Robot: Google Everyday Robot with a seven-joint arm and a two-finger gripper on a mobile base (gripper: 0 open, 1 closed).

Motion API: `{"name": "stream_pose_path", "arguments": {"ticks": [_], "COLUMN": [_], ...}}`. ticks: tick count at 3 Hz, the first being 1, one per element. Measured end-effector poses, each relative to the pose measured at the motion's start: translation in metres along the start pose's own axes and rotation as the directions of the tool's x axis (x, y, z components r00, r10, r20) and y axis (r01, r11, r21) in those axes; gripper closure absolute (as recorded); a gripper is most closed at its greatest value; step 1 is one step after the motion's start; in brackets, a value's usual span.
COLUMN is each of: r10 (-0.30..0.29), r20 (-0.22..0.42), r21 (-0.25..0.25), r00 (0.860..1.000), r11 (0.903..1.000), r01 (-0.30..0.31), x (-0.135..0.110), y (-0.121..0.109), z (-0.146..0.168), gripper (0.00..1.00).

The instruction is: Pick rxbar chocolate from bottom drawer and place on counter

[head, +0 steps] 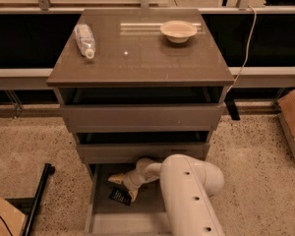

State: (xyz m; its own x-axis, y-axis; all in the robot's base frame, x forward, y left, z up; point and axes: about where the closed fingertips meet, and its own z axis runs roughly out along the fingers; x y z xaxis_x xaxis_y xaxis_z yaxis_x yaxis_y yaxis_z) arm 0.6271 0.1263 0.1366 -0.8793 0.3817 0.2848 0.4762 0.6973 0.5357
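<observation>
Grey-brown and pulled well out, the bottom drawer [101,215] sits beneath the two upper drawers [142,117], and your hand [123,187] is down inside it, towards the back left of its floor. Its two pale fingers [115,179] are spread apart and grip nothing. The rxbar chocolate [119,197] lies flat on the drawer floor just under the hand, right by the nearer finger; you cannot tell whether they touch. Your white arm [187,195] reaches in from the lower right. Up on the bench [152,63], a clear plastic bottle [84,39] lies on its side at the left and a pale bowl [178,31] sits at the back right.
</observation>
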Motion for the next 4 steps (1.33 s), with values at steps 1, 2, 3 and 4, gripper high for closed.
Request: {"name": "stream_pose_path", "arguments": {"ticks": [1, 2, 3, 4], "r10": [0.000, 0.049, 0.059, 0.065], "r20": [0.000, -0.029, -0.033, -0.023], "r21": [0.000, 0.020, 0.023, 0.021], "r00": [1.000, 0.998, 0.998, 0.998], "r11": [1.0000, 0.9986, 0.9980, 0.9977], "r01": [0.000, -0.049, -0.059, -0.065], "x": [0.001, 0.004, 0.005, 0.009], "y": [0.001, -0.022, -0.024, -0.028], "z": [-0.001, 0.015, 0.016, 0.017], "gripper": [0.41, 0.63, 0.86, 1.00]}}
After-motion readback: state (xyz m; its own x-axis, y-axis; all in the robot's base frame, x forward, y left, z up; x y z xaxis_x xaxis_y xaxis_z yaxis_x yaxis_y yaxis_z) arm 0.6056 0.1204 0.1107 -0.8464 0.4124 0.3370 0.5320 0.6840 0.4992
